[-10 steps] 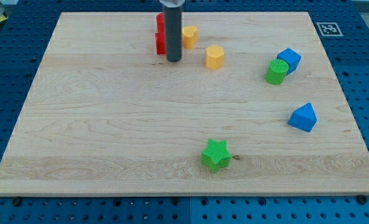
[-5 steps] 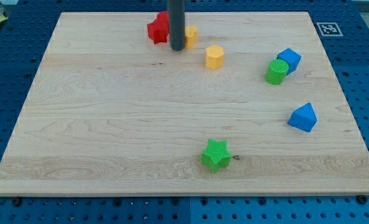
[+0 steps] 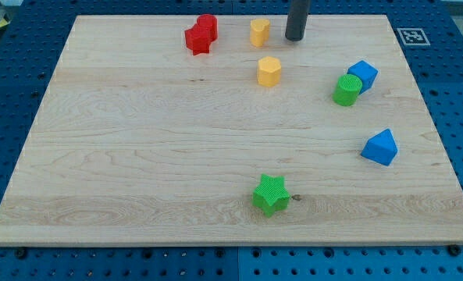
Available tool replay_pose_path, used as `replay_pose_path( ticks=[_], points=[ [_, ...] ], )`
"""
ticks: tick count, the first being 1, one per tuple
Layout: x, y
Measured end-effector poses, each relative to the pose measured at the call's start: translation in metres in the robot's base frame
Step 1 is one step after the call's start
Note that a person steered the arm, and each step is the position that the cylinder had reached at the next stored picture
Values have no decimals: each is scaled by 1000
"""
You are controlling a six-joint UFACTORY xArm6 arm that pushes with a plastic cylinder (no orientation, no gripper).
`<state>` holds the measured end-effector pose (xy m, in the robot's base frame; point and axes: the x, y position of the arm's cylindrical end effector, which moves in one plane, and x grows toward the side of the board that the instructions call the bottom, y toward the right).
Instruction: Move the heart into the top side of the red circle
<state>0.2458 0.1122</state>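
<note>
A yellow block (image 3: 259, 32), which looks like the heart, sits near the view's top edge of the wooden board (image 3: 137, 156). The red circle (image 3: 208, 24) is to its left, apart from it and touching a second red block (image 3: 195, 40) on its lower left. My tip (image 3: 295, 37) stands just right of the yellow heart, with a small gap between them. The dark rod rises out of the view's top.
A yellow hexagon (image 3: 268, 71) lies just below the heart. A green cylinder (image 3: 346, 90) touches a blue cube (image 3: 363, 75) at the right. A blue wedge-like block (image 3: 380, 147) lies lower right. A green star (image 3: 271, 194) is near the bottom.
My tip has moved right, from beside the red blocks to the right of the yellow heart. The heart slid right, away from the red blocks. The red blocks shifted up and left.
</note>
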Motion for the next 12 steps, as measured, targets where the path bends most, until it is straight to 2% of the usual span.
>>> replay_pose_path(
  ticks=[2,3,4,6,9,10,11,12],
  points=[
    [0,-16],
    [23,-5],
    [26,-25],
    [10,-120],
    [2,-74],
    [-32,-79],
    [-46,-87],
    [-50,-65]
  ],
)
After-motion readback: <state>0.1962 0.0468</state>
